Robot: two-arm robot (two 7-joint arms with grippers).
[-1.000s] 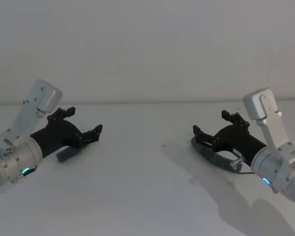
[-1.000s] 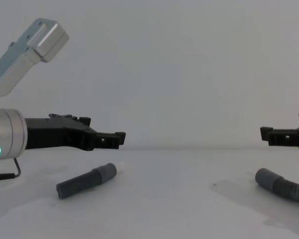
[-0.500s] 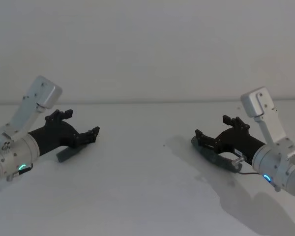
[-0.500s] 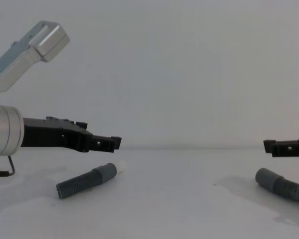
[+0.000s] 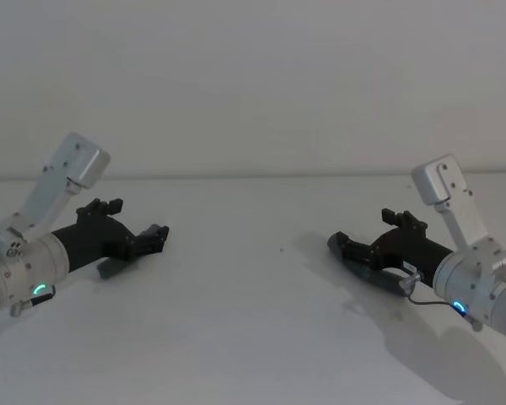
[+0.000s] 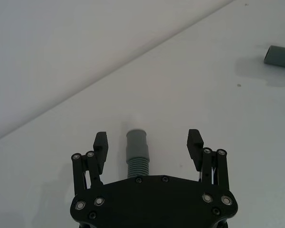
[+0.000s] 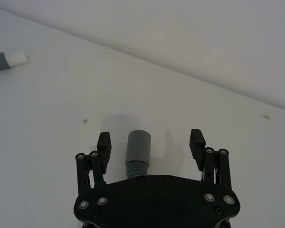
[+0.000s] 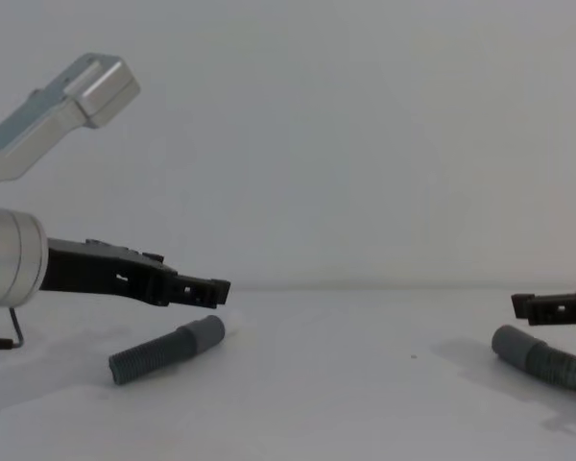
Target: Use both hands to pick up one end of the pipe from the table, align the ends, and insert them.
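Two items: left pipe piece [image 8: 163, 351], right pipe piece [image 8: 542, 357], chest view's lower corners; left gripper [image 6: 147, 138], right gripper [image 7: 150, 137] agape astride cuffs [image 6: 136, 138]; centre before clenching.

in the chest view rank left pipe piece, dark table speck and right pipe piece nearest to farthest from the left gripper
1. left pipe piece, lying just below the left gripper
2. dark speck, on the table right of centre
3. right pipe piece, at the far right

L gripper [image 6: 148, 141] fingers [image 6: 100, 147] spread, pipe cuff [image 6: 136, 141] betw. them, untouched; 2nd cuff [image 6: 280, 56] well apart on table [image 6: 190, 95].
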